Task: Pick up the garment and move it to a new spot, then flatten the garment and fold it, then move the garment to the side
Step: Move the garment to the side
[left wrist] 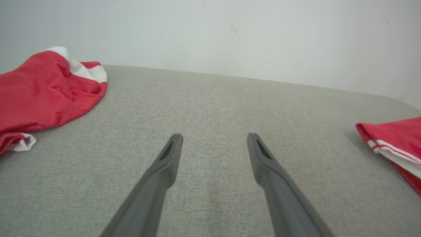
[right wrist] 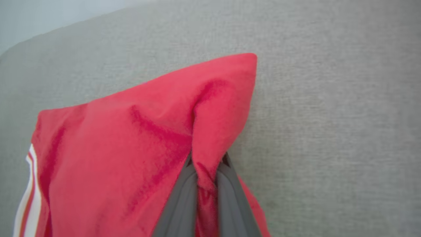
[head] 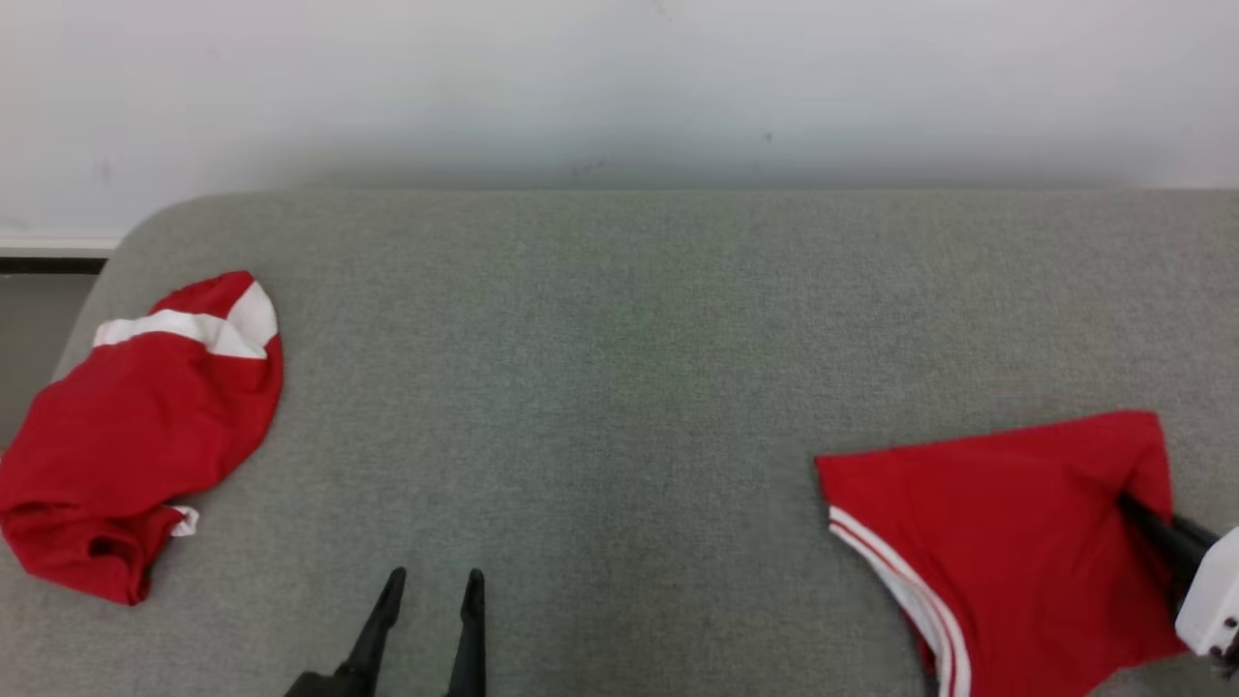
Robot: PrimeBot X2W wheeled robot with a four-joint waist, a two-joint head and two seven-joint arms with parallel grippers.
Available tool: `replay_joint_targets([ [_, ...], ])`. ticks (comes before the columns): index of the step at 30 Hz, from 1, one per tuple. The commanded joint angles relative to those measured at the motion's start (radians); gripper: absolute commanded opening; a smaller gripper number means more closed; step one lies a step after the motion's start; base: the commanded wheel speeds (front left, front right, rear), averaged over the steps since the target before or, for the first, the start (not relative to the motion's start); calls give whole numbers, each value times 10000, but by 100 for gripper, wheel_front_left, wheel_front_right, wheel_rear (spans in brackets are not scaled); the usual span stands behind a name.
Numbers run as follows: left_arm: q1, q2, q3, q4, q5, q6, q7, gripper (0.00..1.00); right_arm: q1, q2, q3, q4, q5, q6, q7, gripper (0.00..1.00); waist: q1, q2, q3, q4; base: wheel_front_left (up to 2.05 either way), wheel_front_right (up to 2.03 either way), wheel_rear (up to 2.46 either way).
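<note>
Our right gripper (right wrist: 207, 161) pinches a raised fold of the red garment (right wrist: 131, 148), which lies at the lower right of the head view. Our left gripper (left wrist: 213, 138), at bottom centre-left, has its fingers spread apart. Around them stretches a grey fabric surface (head: 619, 339), backed by a white wall (head: 619, 87). A crumpled red-and-white cloth (head: 135, 436) lies at the far left.

surface: tabletop (head: 619, 319), grey woven cloth cover, far-left corner rounded, far edge along a pale wall (head: 619, 77) | left rim: crumpled red garment (head: 135, 426), white band at its far end, bunched in a heap | right near side: striped red garment (head: 987, 542), spread mostly flat, white-striped hem facing the middle
</note>
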Motion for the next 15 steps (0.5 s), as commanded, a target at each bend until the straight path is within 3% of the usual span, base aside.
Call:
replay_joint_targets([
  [1,-266,32,-22,-69,33,-58,-3,100,-471,-239,-6,203,-209,-3,-205,0,-1,-1,436,-348,0,0,0],
  [7,-1042,32,-269,6,512,-391,-3,100,-2074,-794,-217,1523,-1042,-5,-893,0,-1,-1,1288,-626,0,0,0],
  [15,-2209,33,-959,-313,852,-731,-3,100,-3795,-2010,-874,3613,-1819,-9,-1589,0,-1,-1,2402,-137,0,0,0],
])
